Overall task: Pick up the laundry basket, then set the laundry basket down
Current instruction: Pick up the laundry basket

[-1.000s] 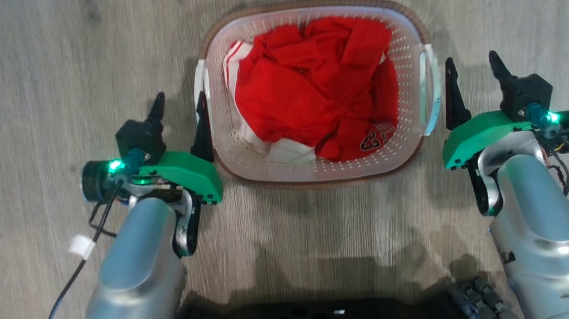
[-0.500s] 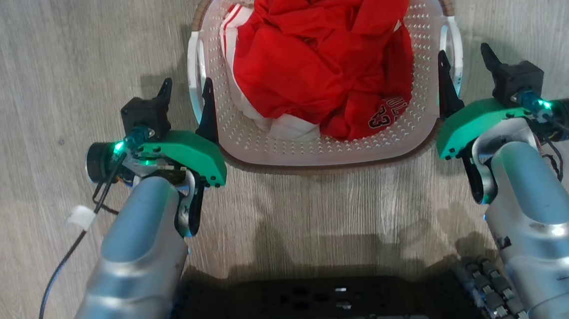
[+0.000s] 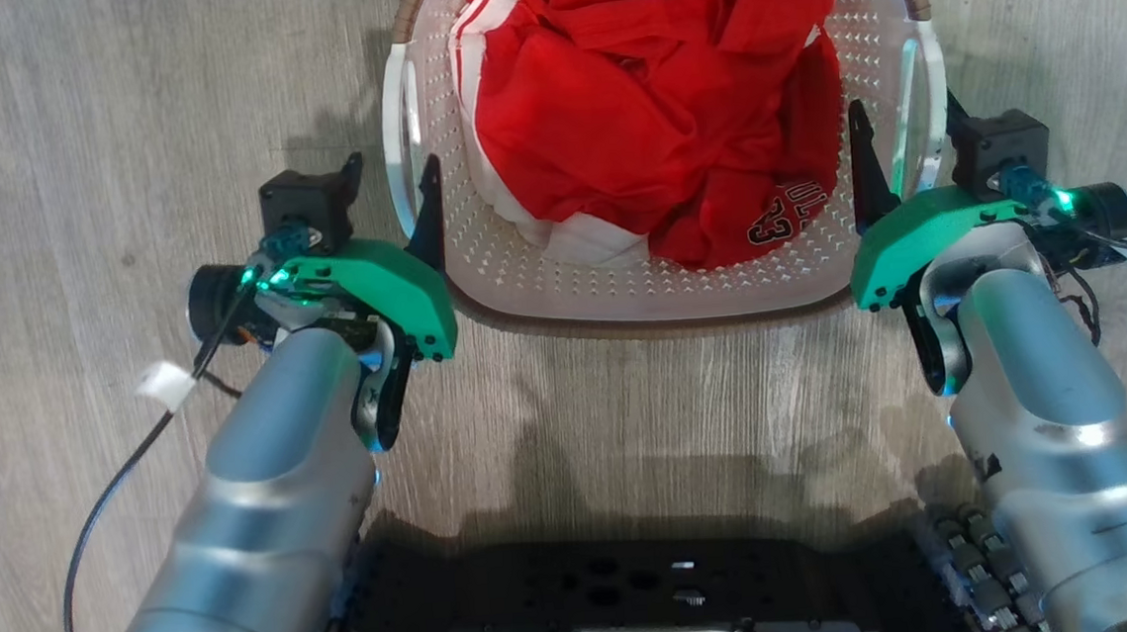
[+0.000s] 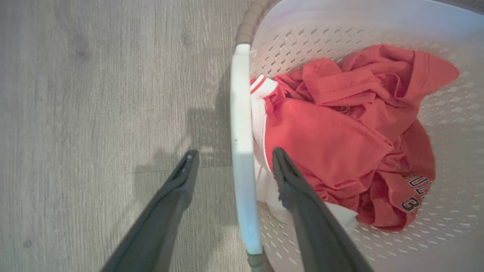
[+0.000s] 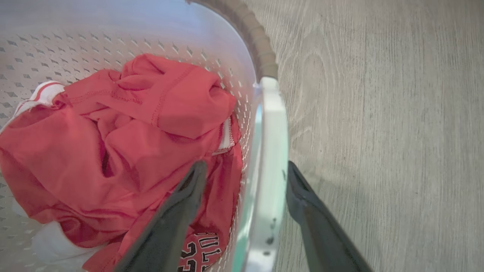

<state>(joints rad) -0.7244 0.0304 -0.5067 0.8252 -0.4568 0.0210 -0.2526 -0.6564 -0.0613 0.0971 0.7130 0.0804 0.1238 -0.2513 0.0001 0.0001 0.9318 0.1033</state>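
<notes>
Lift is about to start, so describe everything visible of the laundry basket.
The laundry basket is a white, rounded-rectangular tub of perforated plastic with a brown woven-look rim and a white handle on each side. It stands upright on the grey wood-look floor, holding red and white clothing. The open left gripper straddles its left handle, the open right gripper its right handle, one finger inside, one outside.

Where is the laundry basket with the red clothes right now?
Top centre of the head view, the laundry basket sits on the wood floor between the left gripper and right gripper, each straddling a side handle.
</notes>
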